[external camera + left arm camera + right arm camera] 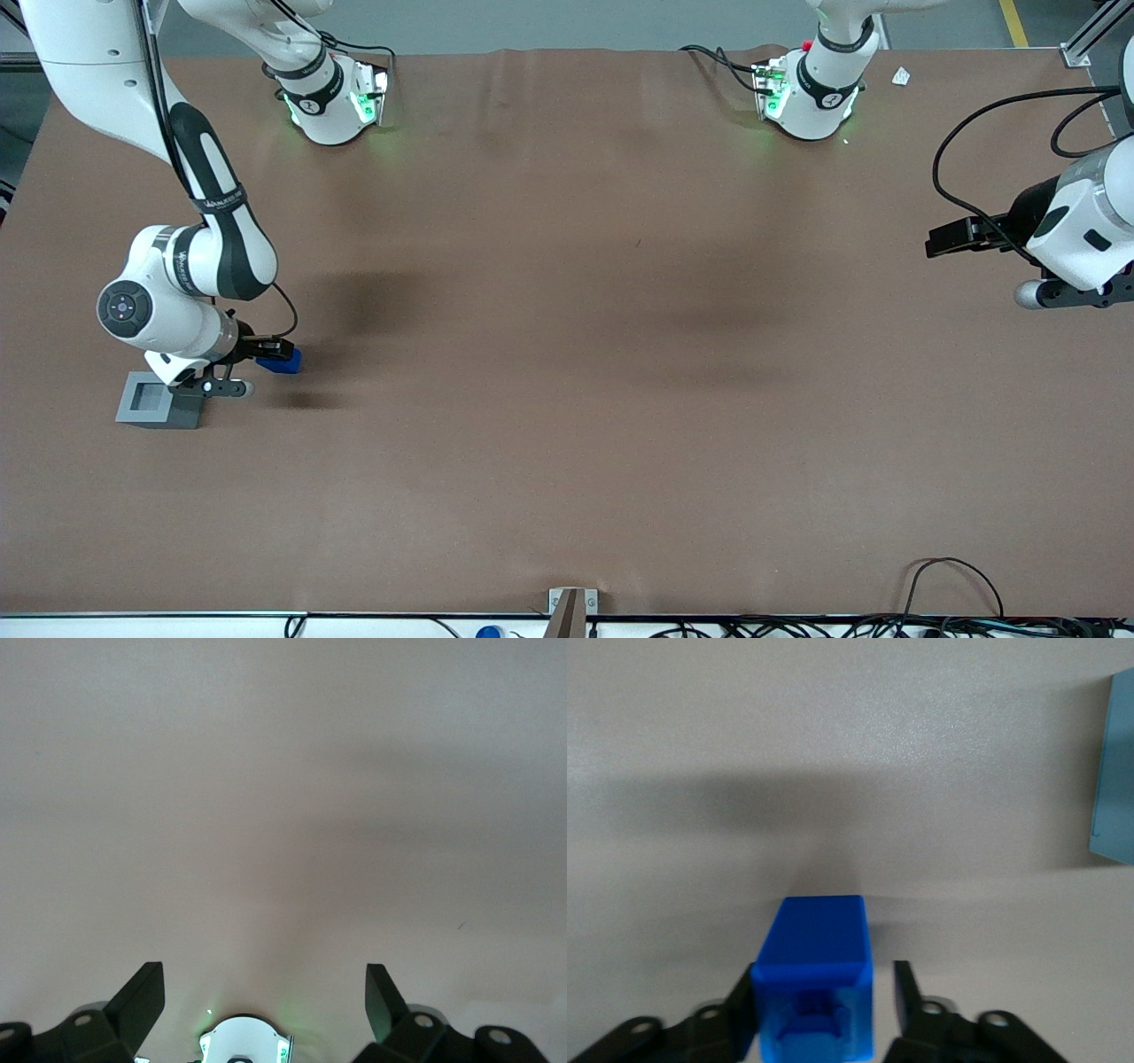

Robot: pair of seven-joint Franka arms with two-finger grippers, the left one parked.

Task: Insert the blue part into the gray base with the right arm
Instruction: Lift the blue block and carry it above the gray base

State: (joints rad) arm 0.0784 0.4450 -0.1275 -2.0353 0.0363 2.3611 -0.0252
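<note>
Between the black gripper [824,1010] fingers sits the small bright-blue plastic block [815,979], not yet pinched; light-gray square recessed base [159,400] lies just beside, nearer front cam.

White right arm [159,292], dark panels, black tool [266,350].

Glossy blue plastic part [815,979], matt gray base [158,400], black plastic gripper [824,1010], smooth matt brown table [567,399]
</note>
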